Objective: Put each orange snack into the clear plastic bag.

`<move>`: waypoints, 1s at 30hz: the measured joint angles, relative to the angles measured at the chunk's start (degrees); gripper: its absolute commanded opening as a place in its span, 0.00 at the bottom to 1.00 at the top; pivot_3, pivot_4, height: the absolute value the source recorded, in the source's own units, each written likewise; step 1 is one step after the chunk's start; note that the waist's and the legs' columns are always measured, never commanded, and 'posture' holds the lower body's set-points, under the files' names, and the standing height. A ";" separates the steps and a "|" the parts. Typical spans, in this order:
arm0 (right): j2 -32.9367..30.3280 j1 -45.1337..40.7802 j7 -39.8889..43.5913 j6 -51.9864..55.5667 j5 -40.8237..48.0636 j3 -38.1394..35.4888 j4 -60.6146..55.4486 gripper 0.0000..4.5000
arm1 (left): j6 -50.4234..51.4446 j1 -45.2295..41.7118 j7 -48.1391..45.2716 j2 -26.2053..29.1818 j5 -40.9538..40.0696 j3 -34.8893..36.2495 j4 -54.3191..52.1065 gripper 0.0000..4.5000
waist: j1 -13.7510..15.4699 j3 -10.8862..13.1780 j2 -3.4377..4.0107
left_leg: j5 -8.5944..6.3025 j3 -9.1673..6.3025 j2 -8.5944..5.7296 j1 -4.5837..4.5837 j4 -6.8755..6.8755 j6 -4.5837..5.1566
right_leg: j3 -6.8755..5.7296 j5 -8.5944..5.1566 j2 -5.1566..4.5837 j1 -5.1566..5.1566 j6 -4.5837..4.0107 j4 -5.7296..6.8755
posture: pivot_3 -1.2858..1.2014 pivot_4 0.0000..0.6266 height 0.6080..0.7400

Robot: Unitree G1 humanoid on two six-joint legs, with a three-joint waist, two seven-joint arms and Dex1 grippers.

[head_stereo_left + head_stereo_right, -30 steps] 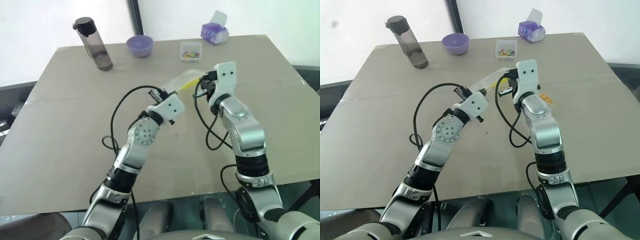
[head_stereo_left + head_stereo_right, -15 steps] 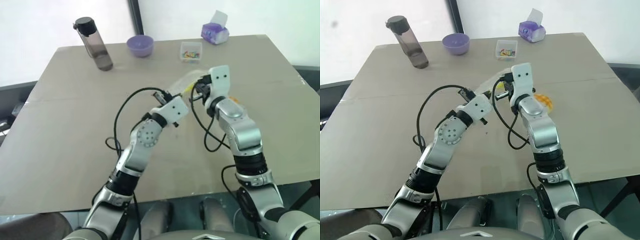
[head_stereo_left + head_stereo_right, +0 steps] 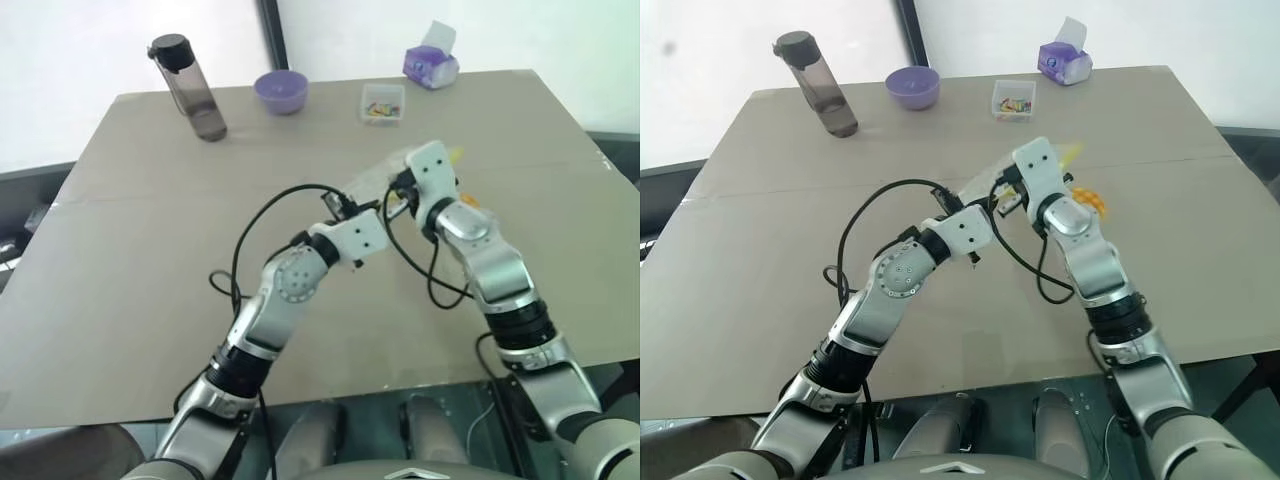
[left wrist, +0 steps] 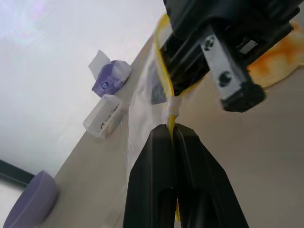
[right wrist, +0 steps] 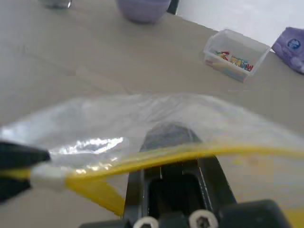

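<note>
Item: clear plastic bag [image 3: 385,170]. It is held above the table [image 3: 150,250] at the centre of the head views, slightly right, stretched between the two grippers. The left gripper [image 4: 172,130] is seen with its fingers pressed together on the yellow seal strip [image 5: 156,159]. The right gripper [image 3: 1002,190] is likewise shut, but inside the bag's mouth, with the strip running across its fingers in the right wrist view. The bag's long axis is judged to run from the lower left to the upper right of the head views, its crinkled body trailing up and away beyond both grippers.

Item: orange snack [image 3: 1088,201]. One is seen, lying on the table just right of the right forearm and partly hidden by it in the head views; in the left wrist view it shows beyond the right gripper. It is outside the bag. The right arm is much the nearer. From the gripped mouth, the snack lies to the right and slightly lower in the frame.

Other items, along the top of the frame: a dark water bottle [image 3: 188,88] at upper left, a purple bowl [image 3: 280,91], a small clear box [image 3: 382,103] of colourful bits, and a purple tissue pack [image 3: 431,62].

Status, as judged: both grippers are occupied with the bag, so one must be freed before the snack can be taken.
</note>
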 measured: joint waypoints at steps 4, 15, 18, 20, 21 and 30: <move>-2.76 -0.05 1.25 -7.92 -2.88 1.50 4.28 0.01 | -2.52 0.09 -1.10 1.93 0.03 -0.23 -0.01 0.00 | -0.14 0.00 0.00 | 0.00 0.01 0.02 0.01 -0.02 0.00 | 0.01 0.00 0.02 -0.01 0.00 0.01 | 0.52 0.24 1.00; -7.32 -1.03 0.87 -23.87 -14.27 6.32 11.62 0.70 | -7.09 0.09 -2.13 5.92 -1.03 0.97 0.07 0.00 | 0.05 0.00 -0.01 | 0.00 0.00 0.00 0.00 0.00 0.00 | 0.00 0.00 0.01 0.01 0.00 -0.02 | 0.52 0.24 1.00; -8.82 -1.56 -0.02 -29.41 -18.19 7.83 14.19 0.99 | -6.92 0.03 -2.08 5.75 -1.11 1.47 0.15 0.00 | 0.05 0.00 -0.01 | 0.00 0.01 0.00 0.00 0.00 0.00 | 0.00 0.00 0.01 0.01 0.00 -0.02 | 0.52 0.24 1.00; -9.09 -2.06 -0.27 -32.27 -19.77 8.34 15.34 0.99 | -6.62 0.01 -2.01 5.00 -1.04 1.43 0.15 0.00 | -0.02 0.00 -0.01 | 0.00 0.02 0.01 0.00 0.00 0.00 | 0.01 0.00 0.01 0.01 0.00 -0.02 | 0.52 0.24 1.00; -9.10 -2.15 -0.35 -33.44 -20.44 8.37 15.74 0.99 | -6.39 0.01 -1.82 4.18 -0.84 1.41 0.14 0.00 | 0.00 0.00 -0.01 | 0.00 0.01 0.01 0.00 0.00 0.00 | 0.01 0.00 0.01 0.01 0.00 -0.01 | 0.52 0.24 1.00; -10.04 2.16 4.76 -35.37 -13.85 3.65 9.75 0.99 | -1.77 -0.17 1.60 2.29 2.81 1.49 1.23 0.00 | 0.14 0.01 -0.02 | 0.00 -0.02 0.01 0.00 0.01 0.00 | -0.01 0.00 0.02 0.05 0.00 -0.03 | 0.52 0.24 1.00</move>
